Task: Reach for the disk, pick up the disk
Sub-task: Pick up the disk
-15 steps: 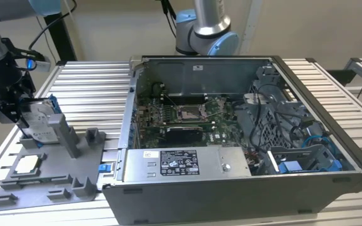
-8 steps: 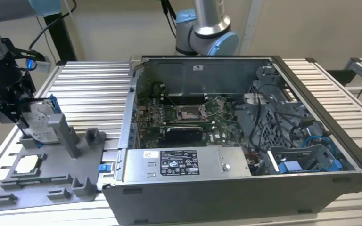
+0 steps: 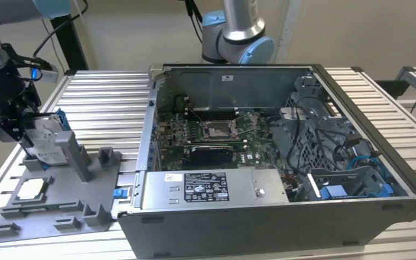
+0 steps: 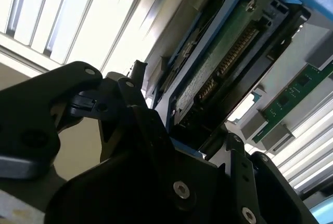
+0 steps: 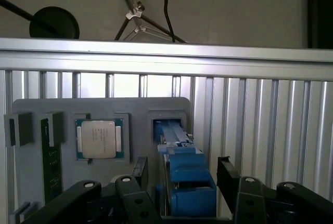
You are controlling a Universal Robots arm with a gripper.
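The tool (image 5: 183, 168) is hanging over the grey tray (image 3: 56, 203) at the exterior view's left, and its jaws are standing released, straddling the disk (image 3: 47, 142) without clamping it. In the first wrist view the two black fingers (image 5: 140, 168) are sitting one on each side of the disk's blue frame, with a narrow gap showing on one side and the other finger lying just beside the frame. The disk is standing on edge in the tray, its lower end resting in a slot and its labelled face leaning close to an upright grey post (image 3: 76, 154). In the second wrist view its green circuit-board side is showing between the fingers, edged by the blue frame. A small square chip (image 3: 32, 188) is lying flat in a pocket of the tray, nearer the tabletop's front edge in the exterior view, well apart from the tool. A narrow green board (image 5: 50, 156) is lying in another pocket beside the chip. The tray is resting on the ribbed metal tabletop (image 3: 106, 97), just beside an open computer case (image 3: 266, 227) that is lying on its side with its boards and cables exposed. A second arm (image 3: 237, 32) is standing behind the case.
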